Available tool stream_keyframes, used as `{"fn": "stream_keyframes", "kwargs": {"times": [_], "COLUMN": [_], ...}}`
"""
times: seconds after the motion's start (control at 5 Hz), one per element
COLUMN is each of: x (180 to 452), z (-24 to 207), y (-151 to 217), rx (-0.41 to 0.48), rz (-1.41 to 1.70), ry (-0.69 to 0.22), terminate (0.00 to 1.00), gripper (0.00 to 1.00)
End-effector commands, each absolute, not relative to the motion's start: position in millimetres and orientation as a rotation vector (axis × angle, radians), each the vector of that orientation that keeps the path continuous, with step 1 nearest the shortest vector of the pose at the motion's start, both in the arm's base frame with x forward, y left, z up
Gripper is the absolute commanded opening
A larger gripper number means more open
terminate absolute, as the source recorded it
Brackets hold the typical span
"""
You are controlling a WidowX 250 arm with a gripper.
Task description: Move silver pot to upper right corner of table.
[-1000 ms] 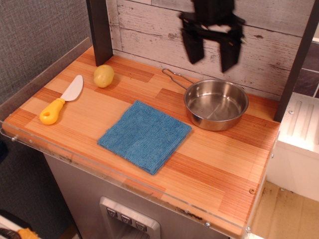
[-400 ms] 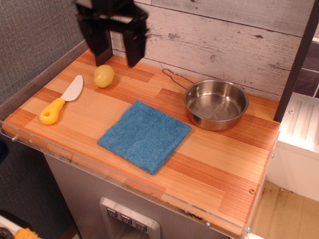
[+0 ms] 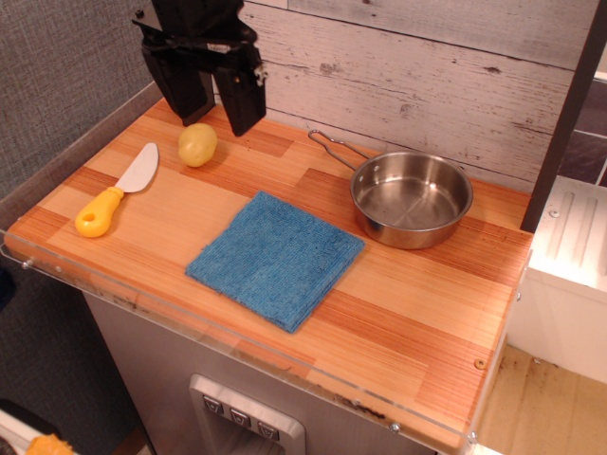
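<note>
The silver pot is a shallow shiny steel pan with a thin wire handle pointing back-left. It stands empty near the back right of the wooden table, close to the white plank wall. My black gripper hangs at the back left, above the table, far left of the pot. Its two fingers are spread apart and hold nothing. It is just behind and above a yellow potato.
A yellow potato lies at the back left. A knife with a yellow handle lies near the left edge. A blue cloth lies in the middle. A dark post stands at the right rear, a clear acrylic rim along the front.
My gripper has swept from above the pot at the back right to the back left, then dropped a little lower. The pot and the other things have not moved.
</note>
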State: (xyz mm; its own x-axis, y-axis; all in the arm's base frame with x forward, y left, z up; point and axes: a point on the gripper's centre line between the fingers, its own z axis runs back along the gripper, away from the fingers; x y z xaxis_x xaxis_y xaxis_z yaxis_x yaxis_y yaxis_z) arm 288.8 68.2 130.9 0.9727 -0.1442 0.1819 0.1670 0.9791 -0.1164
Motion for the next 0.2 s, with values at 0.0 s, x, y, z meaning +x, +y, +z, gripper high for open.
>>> {"fn": "stream_keyframes", "kwargs": {"times": [0.0], "x": [282.1], "z": [143.4], "y": [67.2], "rx": [-0.116], "rz": [-0.165], "ry": [-0.210], "terminate": [1.00], "gripper": [1.00]}}
